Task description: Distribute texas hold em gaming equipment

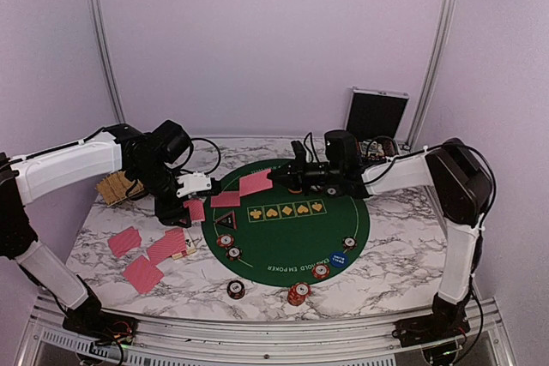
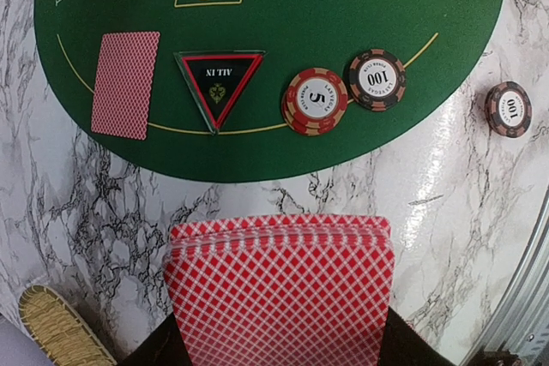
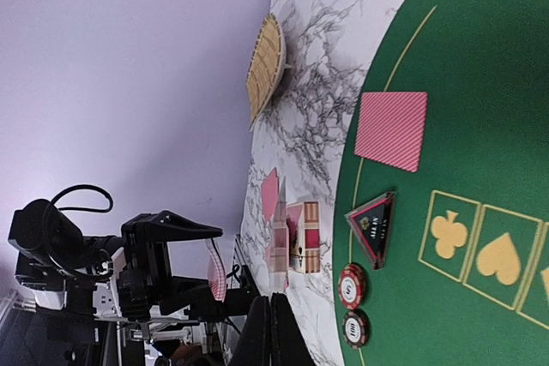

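I read the step in hand as dealing. Well out to the left of the left jaws, several dealt cards [image 1: 141, 273] lay backs up on the marble counter [image 1: 386, 276]. The left jaws were grasping the deck [image 2: 279, 289] from either side. The stack was backs up and slightly fanned, reaching forward from between them over bare counter, just short of the green mat [image 1: 292, 242]. Ahead of those jaws, at the mat's edge, one laid card [image 2: 126, 83] sat face down. The black triangular marker [image 2: 219, 83] was just beside it, with two striped chips [image 2: 315, 100] next along. Further right, the right jaws were clenched on a single card [image 1: 255, 182]. It stuck out from their tips toward the left arm, tilted, and hung between the two sets of jaws; I judged it clear of the mat. The right wrist showed me little of it, so I took the pinch from the overhead view. I judged that the next move called for carrying that card to its seat, bringing it down flat, and releasing it without nudging the laid card. Meanwhile the left jaws needed only to hold the deck steady for the next draw.
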Controlling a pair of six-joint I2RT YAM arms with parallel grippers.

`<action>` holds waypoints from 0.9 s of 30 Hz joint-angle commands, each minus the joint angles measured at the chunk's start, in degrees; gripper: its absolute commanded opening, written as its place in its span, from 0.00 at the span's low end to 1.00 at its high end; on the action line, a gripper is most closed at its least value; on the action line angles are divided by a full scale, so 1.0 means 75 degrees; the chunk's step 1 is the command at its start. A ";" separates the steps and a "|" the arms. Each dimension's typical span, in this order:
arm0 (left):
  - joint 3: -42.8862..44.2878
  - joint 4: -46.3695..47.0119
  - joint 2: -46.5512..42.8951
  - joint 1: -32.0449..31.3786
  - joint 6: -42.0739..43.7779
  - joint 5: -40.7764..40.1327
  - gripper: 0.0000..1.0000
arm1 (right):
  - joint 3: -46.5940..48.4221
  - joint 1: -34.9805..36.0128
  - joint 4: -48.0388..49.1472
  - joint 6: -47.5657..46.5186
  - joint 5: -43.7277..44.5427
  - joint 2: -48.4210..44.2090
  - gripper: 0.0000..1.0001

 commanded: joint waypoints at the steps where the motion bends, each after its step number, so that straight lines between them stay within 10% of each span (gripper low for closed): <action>1: -0.0054 -0.0206 -0.0028 0.0014 0.0046 0.0023 0.45 | -0.0185 -0.0969 -0.0726 -0.0854 0.0002 -0.0445 0.00; 11: 0.0046 -0.0225 0.0030 0.0014 -0.0006 0.0107 0.45 | -0.0024 -0.2816 -0.1671 -0.1739 0.0545 -0.0052 0.00; 27: 0.0123 -0.0307 0.0018 0.0014 -0.0076 0.0202 0.44 | 0.2036 -0.2911 -0.1528 -0.1406 0.0728 0.2181 0.00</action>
